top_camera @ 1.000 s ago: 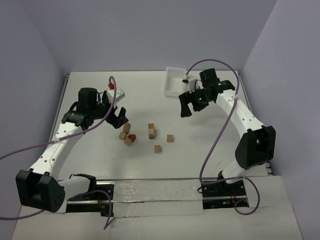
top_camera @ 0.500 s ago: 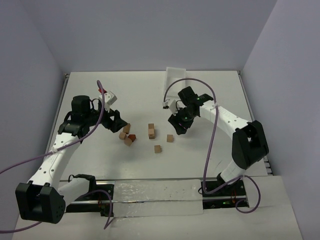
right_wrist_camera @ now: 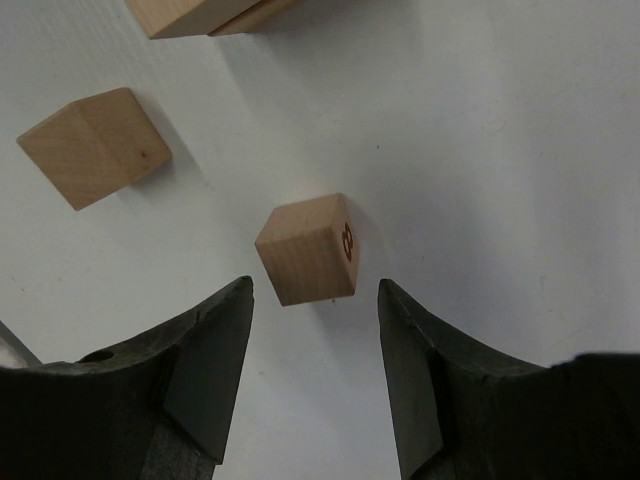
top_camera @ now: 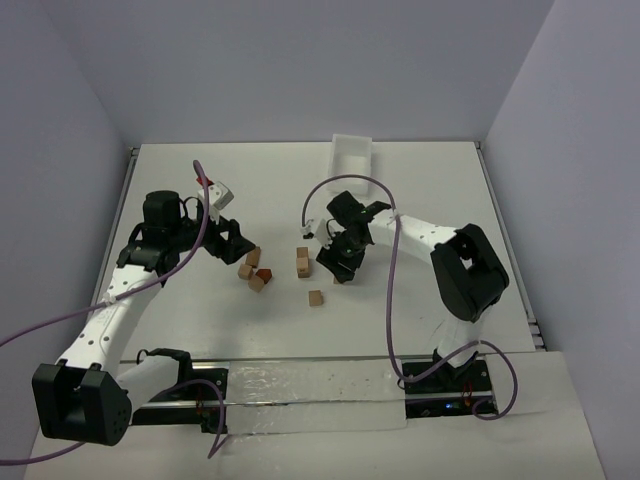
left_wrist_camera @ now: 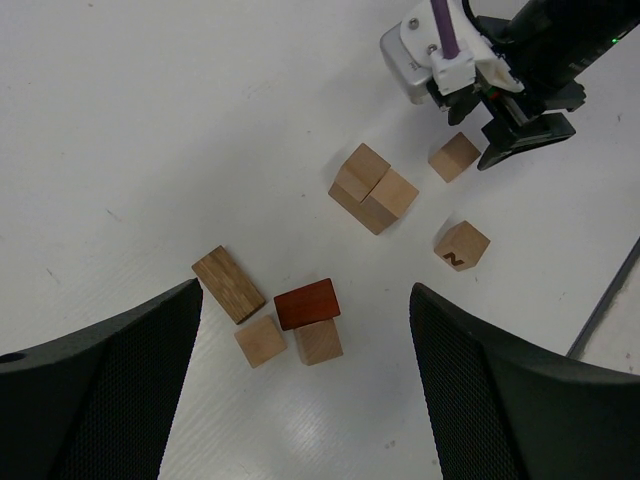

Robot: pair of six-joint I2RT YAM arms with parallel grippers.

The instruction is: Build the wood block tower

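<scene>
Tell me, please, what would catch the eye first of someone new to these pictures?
Small wooden blocks lie scattered at the middle of the white table, one reddish block among them. The right gripper has its fingers open on either side of a lone cube, and the left gripper hangs open above other blocks.

Seen from above, the right fingers [top_camera: 332, 266] hide the cube [right_wrist_camera: 308, 250] below them. The right wrist view cuts off the paired blocks [right_wrist_camera: 200, 12] at its top edge; the mark on that cube's side is too foreshortened to read. The left fingers [left_wrist_camera: 100, 400] run off their view's bottom edge.
</scene>
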